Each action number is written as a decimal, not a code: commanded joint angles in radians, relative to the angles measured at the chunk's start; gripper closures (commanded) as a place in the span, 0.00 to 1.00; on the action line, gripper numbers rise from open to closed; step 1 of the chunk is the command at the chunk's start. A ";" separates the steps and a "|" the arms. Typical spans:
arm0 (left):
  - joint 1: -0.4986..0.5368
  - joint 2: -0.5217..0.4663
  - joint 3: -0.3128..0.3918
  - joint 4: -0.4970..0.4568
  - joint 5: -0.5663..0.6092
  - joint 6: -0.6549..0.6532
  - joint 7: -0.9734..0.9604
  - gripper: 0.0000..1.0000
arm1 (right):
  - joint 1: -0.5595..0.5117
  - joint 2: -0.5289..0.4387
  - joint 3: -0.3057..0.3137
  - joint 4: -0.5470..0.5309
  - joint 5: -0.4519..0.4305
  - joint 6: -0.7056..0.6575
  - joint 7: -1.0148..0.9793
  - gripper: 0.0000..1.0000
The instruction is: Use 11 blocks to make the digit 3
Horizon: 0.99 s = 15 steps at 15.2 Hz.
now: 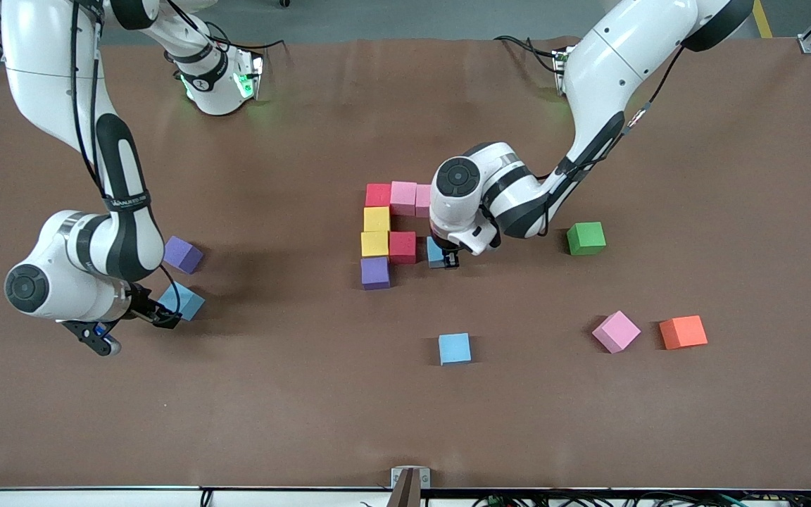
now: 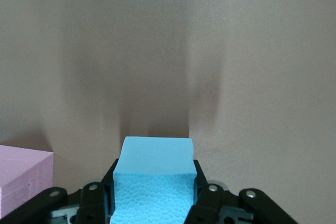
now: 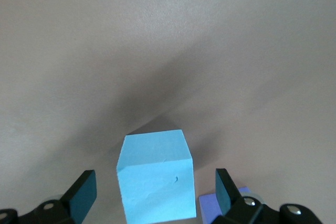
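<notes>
the left gripper (image 1: 450,262) pinches a light blue cube (image 2: 153,182) beside the red cube (image 1: 403,247). the right gripper (image 3: 155,195) sits spread wide around another blue cube (image 3: 155,182).

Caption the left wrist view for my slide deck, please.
Left gripper shut on a light blue foam cube, low over the brown table, a pink cube beside it.

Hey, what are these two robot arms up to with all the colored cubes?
They are building a figure from foam cubes at mid-table. The left hand is shut on a light blue cube, low beside the figure's red cube. The right hand is open around another light blue cube near a loose purple cube. Other cubes lie scattered.
</notes>
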 commanded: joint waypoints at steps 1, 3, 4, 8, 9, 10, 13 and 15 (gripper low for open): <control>-0.015 -0.008 0.003 -0.024 0.021 0.036 -0.024 0.90 | 0.016 -0.011 0.003 -0.047 0.004 0.040 0.020 0.00; -0.018 -0.007 0.003 -0.024 0.021 0.040 -0.024 0.90 | 0.018 -0.001 0.004 -0.047 0.004 0.041 0.018 0.00; -0.018 -0.007 0.003 -0.024 0.022 0.042 -0.024 0.90 | 0.018 0.009 0.004 -0.047 0.004 0.044 0.018 0.00; -0.018 -0.004 0.003 -0.024 0.021 0.062 -0.025 0.90 | 0.018 0.019 0.006 -0.055 0.004 0.061 0.006 0.12; -0.018 0.000 0.003 -0.024 0.021 0.065 -0.025 0.90 | 0.018 0.020 0.012 -0.058 0.003 0.060 0.001 0.21; -0.018 0.001 0.003 -0.022 0.021 0.068 -0.025 0.90 | 0.019 0.023 0.014 -0.064 0.003 0.060 -0.022 0.28; -0.018 0.003 0.003 -0.021 0.022 0.074 -0.025 0.90 | 0.010 0.031 0.043 -0.073 0.003 0.058 -0.056 0.53; -0.018 0.003 0.003 -0.022 0.021 0.080 -0.025 0.90 | 0.013 0.028 0.046 -0.062 0.001 0.046 -0.110 0.67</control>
